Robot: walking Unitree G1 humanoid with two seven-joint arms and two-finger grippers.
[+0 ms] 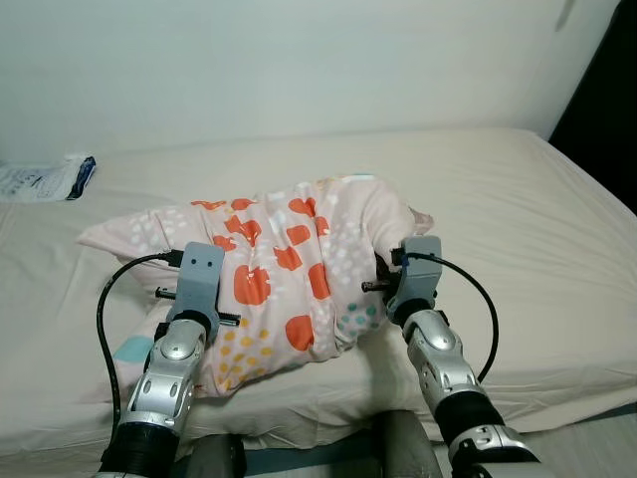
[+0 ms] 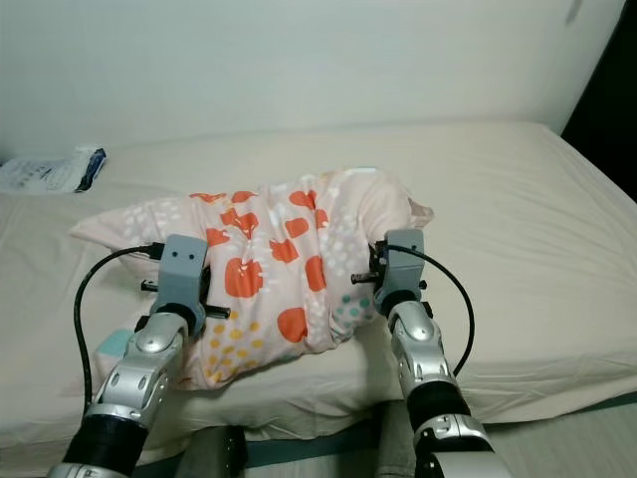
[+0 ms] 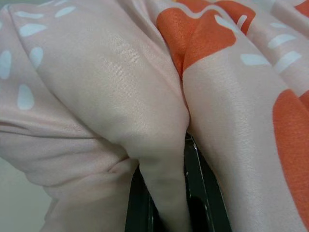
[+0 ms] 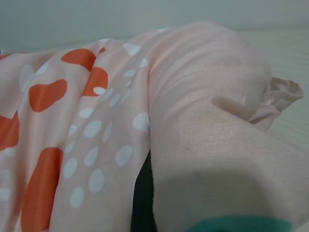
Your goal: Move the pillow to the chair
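A pink pillow [image 1: 289, 269] with orange patches and white dots lies bunched near the front edge of the bed [image 1: 518, 229]. My left gripper [image 1: 199, 284] presses into its left side. In the left wrist view a fold of the pillow cover [image 3: 164, 169] runs down between the two black fingers [image 3: 203, 193], which are shut on it. My right gripper [image 1: 413, 274] is pushed against the pillow's right side, its tip buried in the fabric [image 4: 193, 145]. A teal patch [image 1: 134, 349] of the pillow shows at its lower left corner.
The bed's beige sheet spreads wide to the right and behind the pillow. A white and blue plastic packet [image 1: 45, 179] lies at the back left by the pale wall. A dark opening [image 1: 607, 100] is at the far right.
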